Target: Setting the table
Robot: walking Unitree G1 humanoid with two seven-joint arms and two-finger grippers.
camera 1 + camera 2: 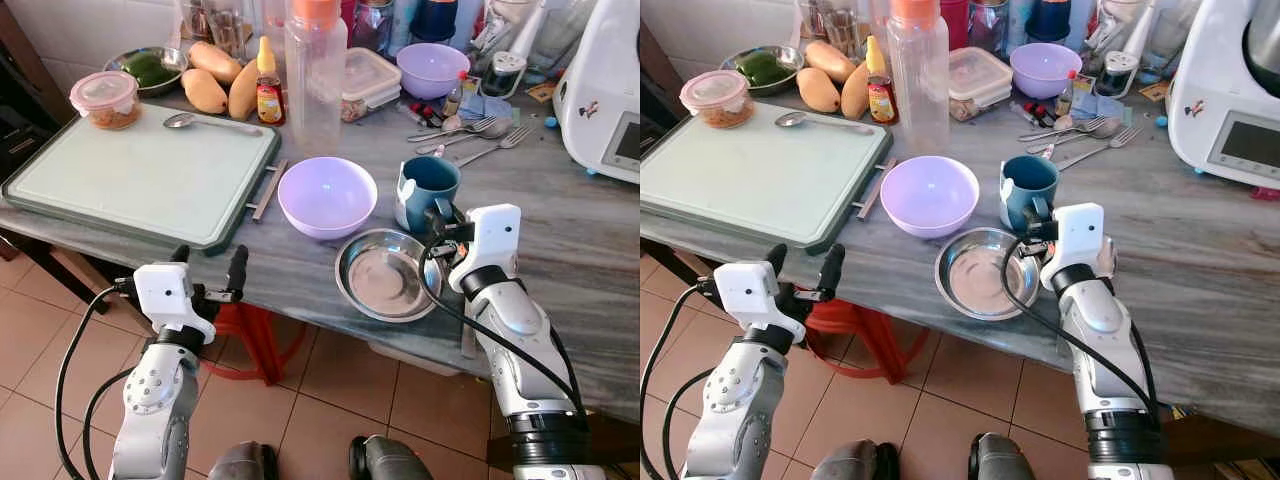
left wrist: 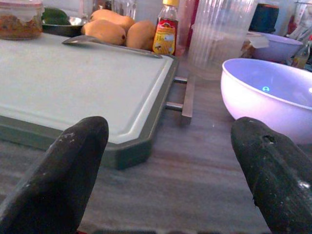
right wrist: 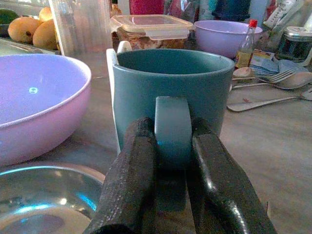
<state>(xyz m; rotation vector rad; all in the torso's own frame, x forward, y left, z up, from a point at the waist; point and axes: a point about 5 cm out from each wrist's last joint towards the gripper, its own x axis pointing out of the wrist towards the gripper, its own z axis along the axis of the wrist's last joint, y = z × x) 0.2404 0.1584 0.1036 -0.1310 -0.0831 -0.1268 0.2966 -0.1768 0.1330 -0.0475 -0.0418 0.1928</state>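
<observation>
Gripping mug [image 3: 173,95] by handle, our right claw [image 3: 171,161] sits clamped, fingers [image 3: 130,180] pressed either side; right wrist view makes this plain, head views less so. Mug stands upright on table [image 1: 560,240], right of purple bowl [image 1: 327,195] and just beyond steel dish [image 1: 385,272]. Our left claw [image 1: 208,268] hovers at table's near edge, fingers [image 2: 63,175] wide apart, nothing between. Left wrist view shows cutting board [image 2: 73,83] ahead. Spoon [image 1: 205,122] lies on board's far side.
</observation>
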